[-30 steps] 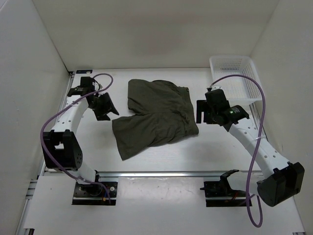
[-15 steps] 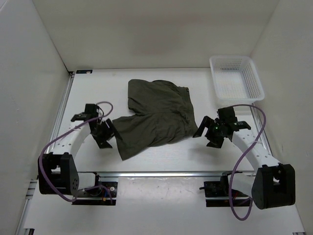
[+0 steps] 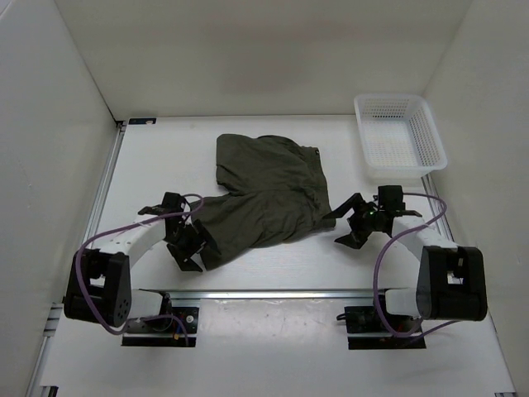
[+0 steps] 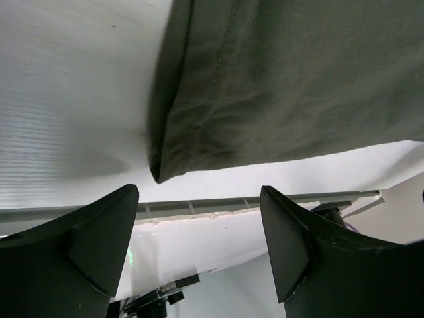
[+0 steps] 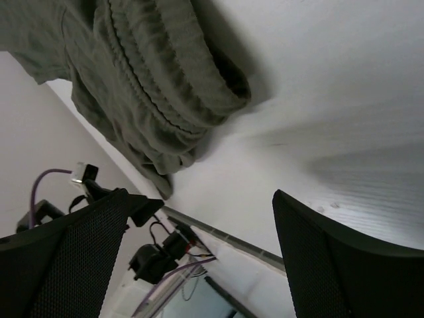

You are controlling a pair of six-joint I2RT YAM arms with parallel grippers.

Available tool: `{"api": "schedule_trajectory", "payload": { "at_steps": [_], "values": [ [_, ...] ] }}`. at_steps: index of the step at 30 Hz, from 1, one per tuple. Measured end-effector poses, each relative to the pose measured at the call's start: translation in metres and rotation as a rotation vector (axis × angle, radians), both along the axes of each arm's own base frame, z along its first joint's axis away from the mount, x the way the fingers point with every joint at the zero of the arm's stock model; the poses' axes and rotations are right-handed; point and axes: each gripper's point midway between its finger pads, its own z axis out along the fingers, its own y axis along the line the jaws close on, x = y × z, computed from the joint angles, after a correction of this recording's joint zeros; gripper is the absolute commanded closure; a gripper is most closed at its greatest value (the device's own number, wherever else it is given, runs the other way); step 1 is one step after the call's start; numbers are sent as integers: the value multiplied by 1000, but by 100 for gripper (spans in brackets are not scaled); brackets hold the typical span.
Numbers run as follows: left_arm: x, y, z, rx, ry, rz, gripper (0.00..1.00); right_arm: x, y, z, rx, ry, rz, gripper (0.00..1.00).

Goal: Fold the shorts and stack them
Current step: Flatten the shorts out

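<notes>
Left gripper (image 3: 188,248) spread wide and empty, set low at the near-left leg hem of the shorts (image 3: 266,192). The hem corner lies just ahead, in line with the gap. Right gripper (image 3: 341,225) likewise spread and empty, cloth just to its left. Shorts flat mid-table, waistband apparently running near-to-far on the right. Basket (image 3: 430,141) far right, well apart.

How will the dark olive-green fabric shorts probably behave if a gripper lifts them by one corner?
The dark olive-green fabric shorts will probably hang limp, since they lie flat with soft wrinkles. A push across the white table would likely bunch them up, not slide them whole.
</notes>
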Motion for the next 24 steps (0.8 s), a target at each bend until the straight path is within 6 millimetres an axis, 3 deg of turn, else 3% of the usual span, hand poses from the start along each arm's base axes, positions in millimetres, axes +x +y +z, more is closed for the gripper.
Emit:
{"api": "schedule_trajectory", "payload": {
  "at_steps": [4,6,8,9,11,12,15,16,17,19,22,24],
  "values": [
    [1,-5,-2,5,-1,-8,14,8,4,-3,44,32,-33,11],
    [1,-7,-7,16,7,-14,25,14,6,-4,64,38,-55,14],
    [0,-7,-15,31,36,-17,42,18,6,-8,73,46,-70,20],
    [-1,-7,-20,41,54,-20,69,20,6,-12,78,57,-78,22],
    [-4,-8,-27,54,99,-22,90,23,7,-19,83,77,-91,28],
    [-4,-8,-28,54,104,-28,90,24,7,-23,82,89,-94,30],
    [7,-10,-25,62,80,-49,90,28,6,-35,55,124,-96,51],
    [14,-11,-22,63,62,-52,90,32,7,-36,40,121,-89,61],
    [23,-13,-16,60,35,-55,90,38,7,-37,18,118,-79,85],
    [43,-16,-1,59,-14,-61,90,56,7,-33,-23,107,-63,100],
    [96,-21,44,58,-139,-65,90,102,4,-8,-74,30,-45,100],
    [144,-22,86,51,-271,-57,90,145,-1,25,-98,-50,-50,100]
  ]
}}
